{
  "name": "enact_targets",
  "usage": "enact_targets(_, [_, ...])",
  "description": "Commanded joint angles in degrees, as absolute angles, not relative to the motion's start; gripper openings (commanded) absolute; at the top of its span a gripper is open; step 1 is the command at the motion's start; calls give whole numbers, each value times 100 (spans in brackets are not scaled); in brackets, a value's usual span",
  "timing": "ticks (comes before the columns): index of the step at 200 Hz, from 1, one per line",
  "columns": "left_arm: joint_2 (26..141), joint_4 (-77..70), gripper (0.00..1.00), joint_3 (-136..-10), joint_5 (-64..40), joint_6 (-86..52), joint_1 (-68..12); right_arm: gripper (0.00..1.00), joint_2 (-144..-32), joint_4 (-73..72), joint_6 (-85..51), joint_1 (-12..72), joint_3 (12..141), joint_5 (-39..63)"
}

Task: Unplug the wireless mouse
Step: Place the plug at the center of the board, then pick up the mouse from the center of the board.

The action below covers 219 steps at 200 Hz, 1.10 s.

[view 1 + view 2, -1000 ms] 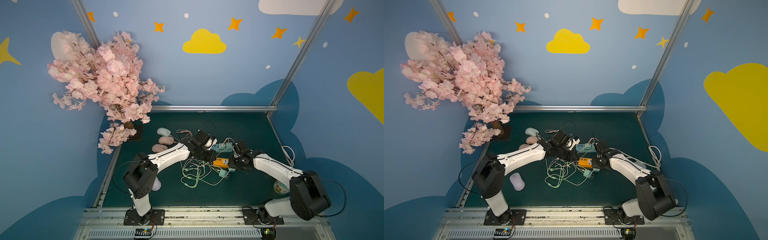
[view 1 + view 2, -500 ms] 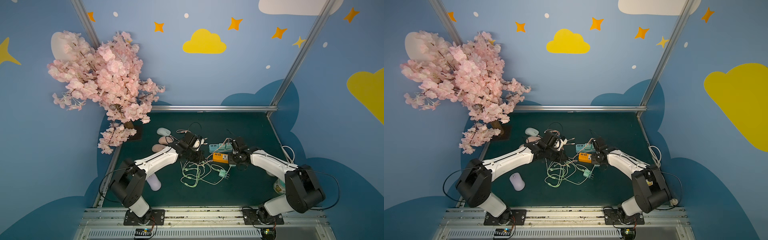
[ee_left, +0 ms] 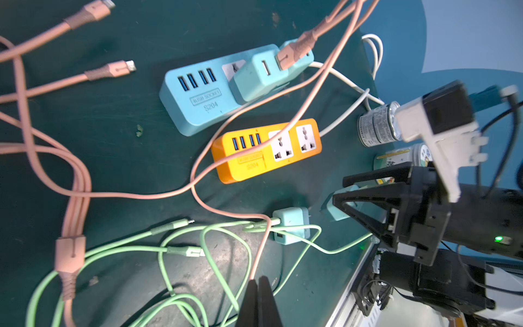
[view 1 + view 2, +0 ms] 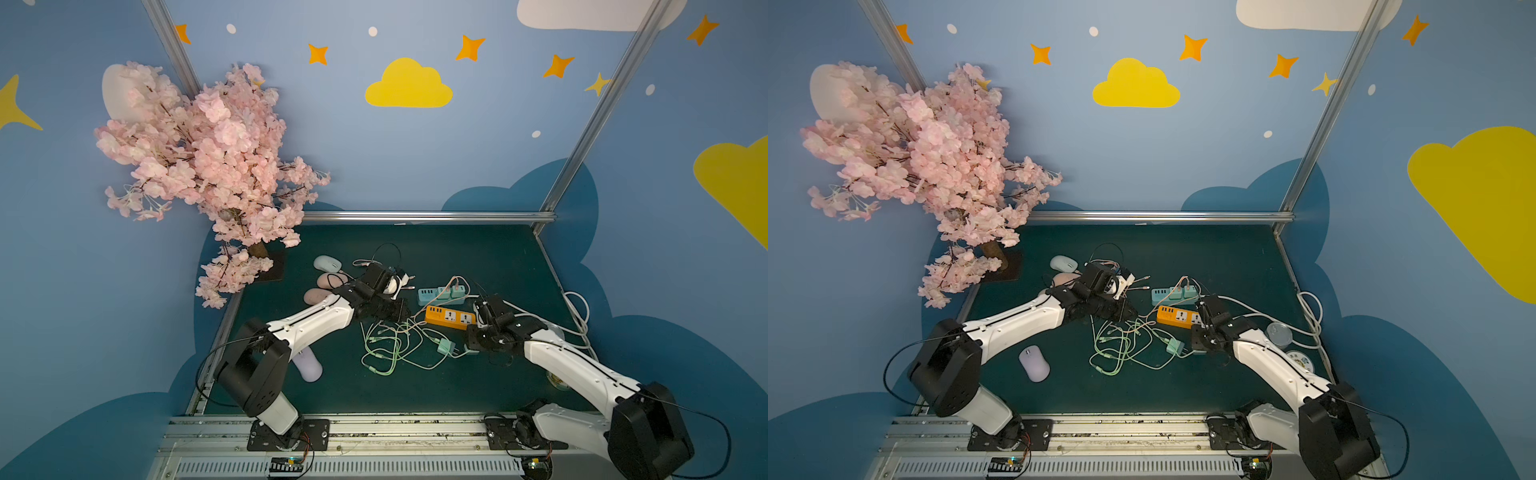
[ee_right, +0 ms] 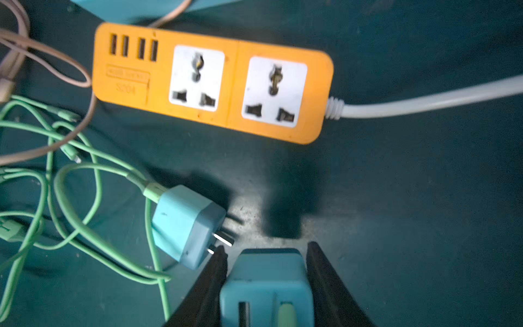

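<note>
Blue cloud-and-star walls here, with a dark green counter. The blue power strip holds a teal adapter with a pink cable plugged in. Two cans sit at the right edge, and we can't see inside them. Right jaws grip a second teal adapter carrying a green cable. Left jaws are closed above the cable tangle. The mice lie on the left side: pale mouse, pink mice, lilac mouse. We can't tell if any is plugged in.
</note>
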<state>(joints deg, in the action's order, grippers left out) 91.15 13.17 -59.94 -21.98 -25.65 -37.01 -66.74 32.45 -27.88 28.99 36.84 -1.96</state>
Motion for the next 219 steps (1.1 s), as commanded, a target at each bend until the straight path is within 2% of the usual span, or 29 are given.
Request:
enact_targets(1, [8965,950,3,-5737,-2463,-2728,-3682,39,-6745,3226,-2866,2927,3595,143])
enact_targets(26, [8846,834,3,-5518,-2531,-2860,-3688,56,-7017,3266,-2713,2859,3828,251])
enact_targets(47, [8624,893,10,-5395,-2529,-2889,-3680,64,-7027,3407,-2503,2843,4203,160])
enact_targets(60, [8430,888,25,-5308,-2569,-2881,-3679,66,-6952,3554,-2349,2834,4434,-26])
enact_targets(75, [8134,921,53,-5175,-2351,-2910,-3676,67,-6875,3722,-2169,2826,4672,-259])
enact_targets(94, [7706,1063,70,-5044,-1956,-2878,-3607,67,-6752,3845,-1952,2822,4943,-421])
enact_targets(125, [7028,975,71,-4732,-1663,-2914,-3239,66,-6439,3505,-1691,2834,5176,41])
enact_targets(156, [6249,212,70,-4067,-1134,-3082,-2766,61,-6435,2414,-1521,2936,5098,1525])
enact_targets(187, [5492,-523,71,-3279,-259,-3324,-2342,57,-7283,2243,-1473,3196,5603,2237])
enact_targets(206, [5329,-573,71,-3089,-123,-3534,-1998,54,-7947,2251,-1416,3480,6015,2616])
enact_targets(219, [5290,-632,77,-2995,-89,-3678,-1868,53,-8424,2257,-1366,3701,6357,2847])
